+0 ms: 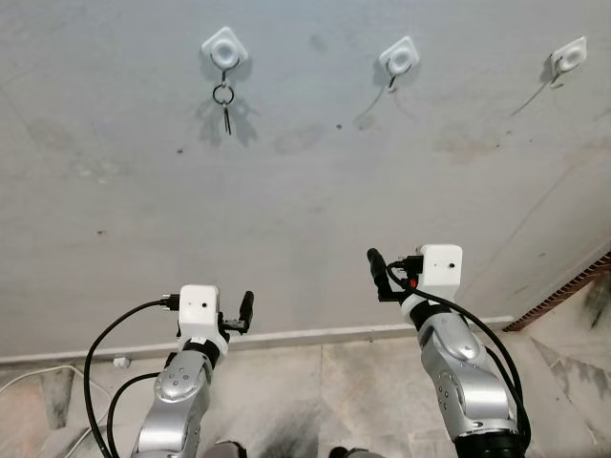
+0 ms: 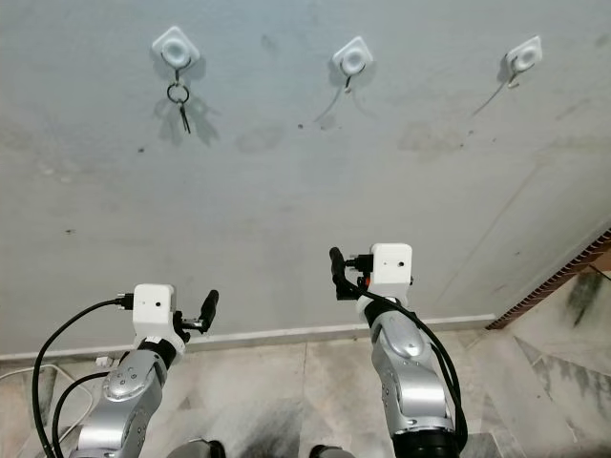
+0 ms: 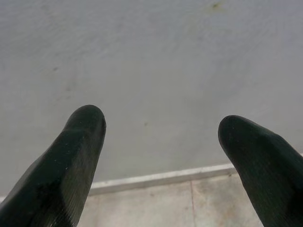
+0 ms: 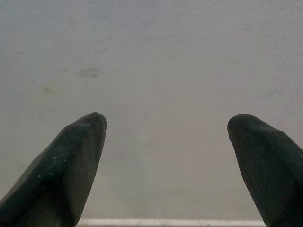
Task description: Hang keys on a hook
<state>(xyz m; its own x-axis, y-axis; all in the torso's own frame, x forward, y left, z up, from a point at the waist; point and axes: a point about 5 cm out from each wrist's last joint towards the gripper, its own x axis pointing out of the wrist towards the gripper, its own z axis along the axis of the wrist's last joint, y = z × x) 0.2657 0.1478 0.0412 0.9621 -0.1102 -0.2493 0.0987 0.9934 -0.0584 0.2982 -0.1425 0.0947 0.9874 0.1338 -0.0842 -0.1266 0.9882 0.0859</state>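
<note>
Keys (image 1: 223,98) hang on the leftmost of 3 hooks (image 1: 224,48); key detail is too small to resolve. Left gripper (image 3: 161,142) and right gripper (image 4: 165,146) are spread apart, grasping nothing.

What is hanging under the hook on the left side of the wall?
A key ring with a key dangling from it hangs under the left hook, casting a shadow on the grey wall. How many keys there are is too small to tell.
</note>
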